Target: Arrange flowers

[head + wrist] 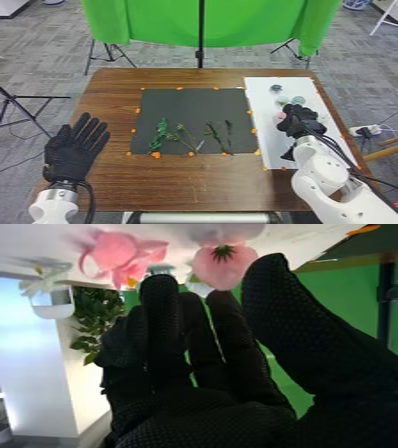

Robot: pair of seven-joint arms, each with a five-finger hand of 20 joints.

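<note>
Over the white sheet (269, 132) at the table's right, my right hand (305, 121) is beside a small pink flower (282, 115). Pale blue-green flower heads (298, 100) lie just beyond it, and a darker one (276, 88) is farther back. Several green stems (161, 134) lie on the black mat (182, 104). My left hand (73, 150) is spread flat at the table's left side. In the right wrist view my right hand (200, 374) has relaxed, open fingers, empty, with a pink blossom (224, 266) and a second pink flower (124, 255) past the fingertips.
Orange markers (156, 155) line the edges of the mat and sheet. A dark part of my right arm is over the sheet's near part. Beyond the brown table (178, 187) hangs a green cloth (160, 25) with black stands around it.
</note>
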